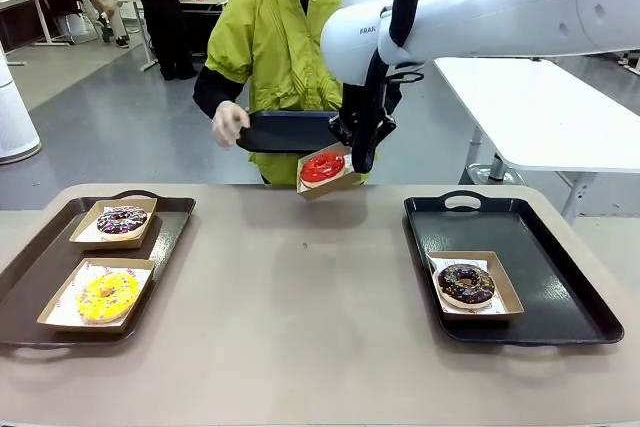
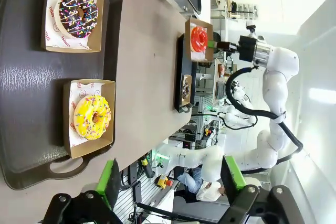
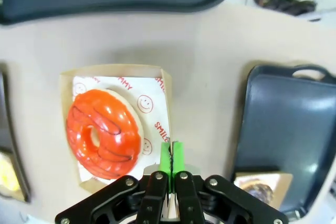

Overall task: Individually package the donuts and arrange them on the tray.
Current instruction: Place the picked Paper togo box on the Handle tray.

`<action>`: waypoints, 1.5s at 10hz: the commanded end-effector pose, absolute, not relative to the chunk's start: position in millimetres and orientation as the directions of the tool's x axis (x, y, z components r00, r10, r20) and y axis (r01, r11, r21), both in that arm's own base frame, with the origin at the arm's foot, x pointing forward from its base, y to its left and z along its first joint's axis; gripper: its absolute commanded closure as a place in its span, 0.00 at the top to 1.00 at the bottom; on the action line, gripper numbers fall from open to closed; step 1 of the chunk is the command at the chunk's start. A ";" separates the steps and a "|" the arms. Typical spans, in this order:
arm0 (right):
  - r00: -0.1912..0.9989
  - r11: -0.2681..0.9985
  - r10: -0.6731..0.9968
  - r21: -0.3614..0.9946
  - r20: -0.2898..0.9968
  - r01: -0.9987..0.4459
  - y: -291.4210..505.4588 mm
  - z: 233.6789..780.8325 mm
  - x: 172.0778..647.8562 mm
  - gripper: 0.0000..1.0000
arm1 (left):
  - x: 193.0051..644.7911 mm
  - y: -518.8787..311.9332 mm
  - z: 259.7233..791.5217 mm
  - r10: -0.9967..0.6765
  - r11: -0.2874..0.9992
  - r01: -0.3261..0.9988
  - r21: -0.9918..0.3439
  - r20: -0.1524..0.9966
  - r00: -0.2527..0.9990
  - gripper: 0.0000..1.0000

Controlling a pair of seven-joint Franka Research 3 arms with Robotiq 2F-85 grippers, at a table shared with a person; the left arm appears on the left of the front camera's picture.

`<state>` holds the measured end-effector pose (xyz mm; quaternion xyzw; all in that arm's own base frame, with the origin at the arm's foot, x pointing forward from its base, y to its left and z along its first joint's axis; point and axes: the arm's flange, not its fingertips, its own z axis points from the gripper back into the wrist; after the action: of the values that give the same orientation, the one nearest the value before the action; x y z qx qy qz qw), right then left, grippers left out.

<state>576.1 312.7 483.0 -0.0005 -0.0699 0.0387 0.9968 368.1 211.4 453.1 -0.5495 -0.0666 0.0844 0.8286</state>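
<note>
Right gripper (image 3: 170,153) jaws are pinching the stiff, light carton (image 3: 165,85) rim, sparing the soft, sticky red donut (image 3: 102,132); left jaws gaping wide.

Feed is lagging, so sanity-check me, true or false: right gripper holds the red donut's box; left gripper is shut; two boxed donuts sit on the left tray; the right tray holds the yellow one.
1. The right gripper is shut on the red donut's box: true.
2. The left gripper is shut: false, open.
3. Two boxed donuts on the left tray: true.
4. The right tray holds the yellow donut: false, a chocolate donut.
</note>
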 end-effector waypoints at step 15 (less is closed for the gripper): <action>0.983 0.978 -0.021 0.210 0.180 -0.017 16.1 461.9 530.2 0.01 | 365.3 212.6 455.2 0.208 0.389 -0.062 -0.919 0.022 0.978 1.00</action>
<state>533.6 21.5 464.6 0.0874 -0.0875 -0.0024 0.9923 368.1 211.8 453.5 -0.5490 -0.0670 0.0844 0.8288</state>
